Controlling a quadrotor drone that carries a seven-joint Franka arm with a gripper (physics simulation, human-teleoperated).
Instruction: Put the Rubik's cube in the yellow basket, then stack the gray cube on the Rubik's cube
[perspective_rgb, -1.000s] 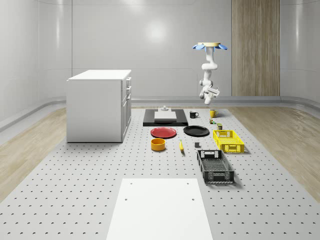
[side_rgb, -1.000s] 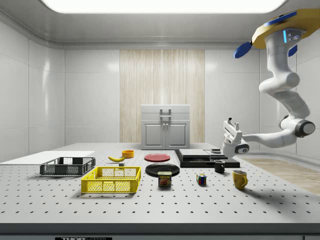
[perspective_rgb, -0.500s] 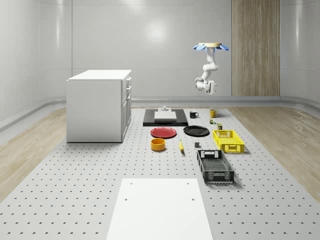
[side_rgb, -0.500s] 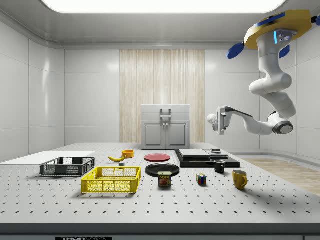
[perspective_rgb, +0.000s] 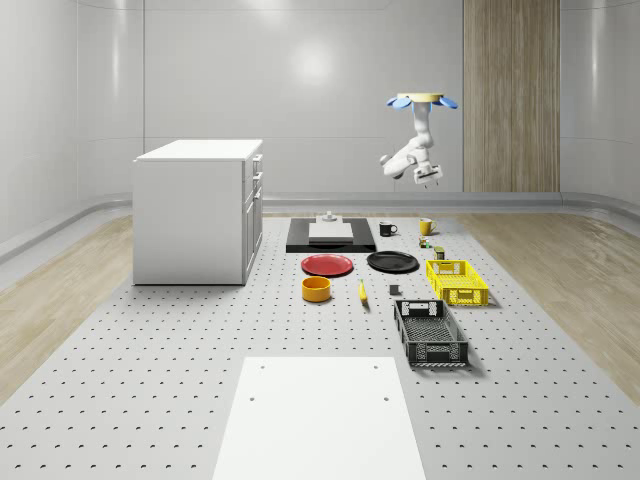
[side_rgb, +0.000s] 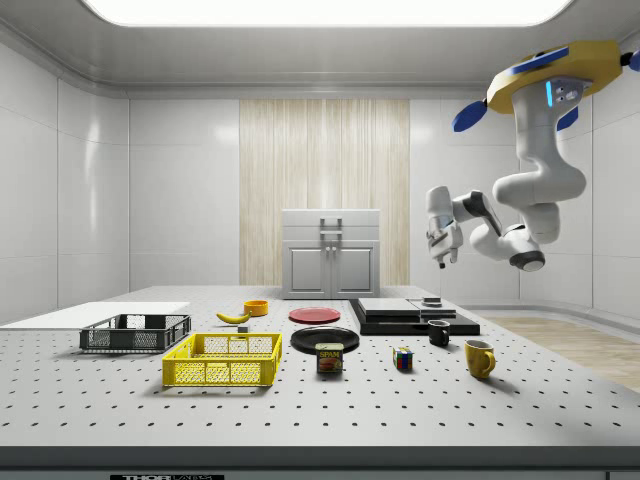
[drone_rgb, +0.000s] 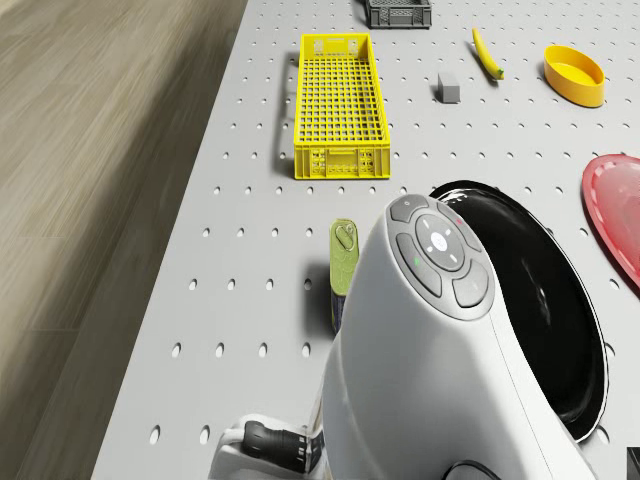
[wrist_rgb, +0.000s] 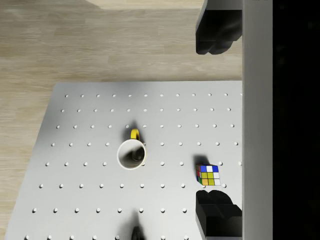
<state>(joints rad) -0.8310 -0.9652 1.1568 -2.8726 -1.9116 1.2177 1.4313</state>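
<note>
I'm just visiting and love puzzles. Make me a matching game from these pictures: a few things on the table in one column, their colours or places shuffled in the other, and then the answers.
Things:
1. Rubik's cube
2. mesh basket nearest the white sheet
3. round bowl
4. drone's gripper

Places or colours:
A. black
B. in the air, high above the table's far end
C. on the table between a food can and a yellow mug
D. orange-yellow, in front of the red plate

Pairs: 1-C, 2-A, 3-D, 4-B
</note>
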